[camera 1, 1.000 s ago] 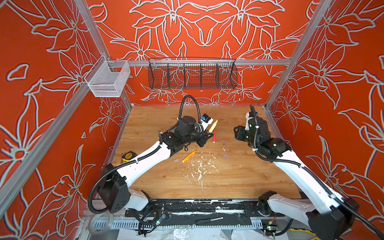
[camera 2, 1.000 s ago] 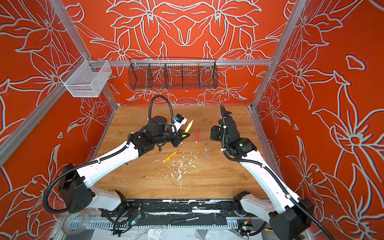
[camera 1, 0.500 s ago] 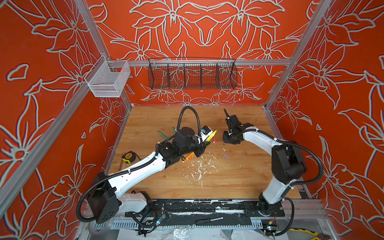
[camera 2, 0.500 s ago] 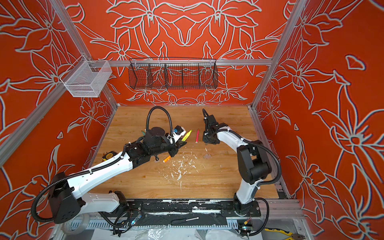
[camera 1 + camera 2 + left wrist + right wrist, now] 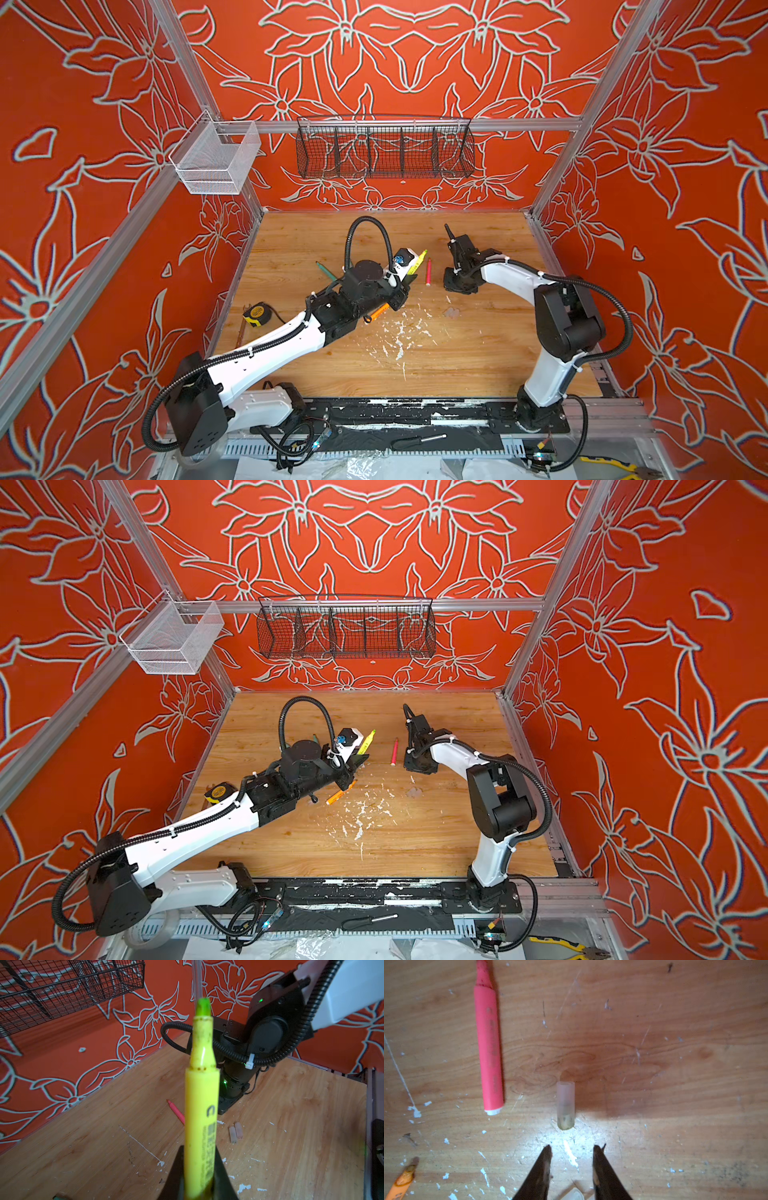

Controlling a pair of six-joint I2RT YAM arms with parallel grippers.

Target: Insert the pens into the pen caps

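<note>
Since a second ago the right arm has refolded: then it stretched out long from the right side, now its elbow is raised and its wrist is turned down at the bench. The left arm has drawn back a little toward the near edge. At the bench's left edge sits a yellow-and-black tape measure. One teal pen lies loose behind the left wrist. The left jaws are closed on the yellow pen at its butt half, its bare tip aimed toward the back wall. An orange pen lies partly under that wrist. The pink pen lies flat and uncapped between the two arms. One clear pen cap lies on the wood just ahead of the right jaws, which stand apart, grip nothing and do not touch it. A second clear cap shows low between them at the frame edge; whether it is touched cannot be told.
</note>
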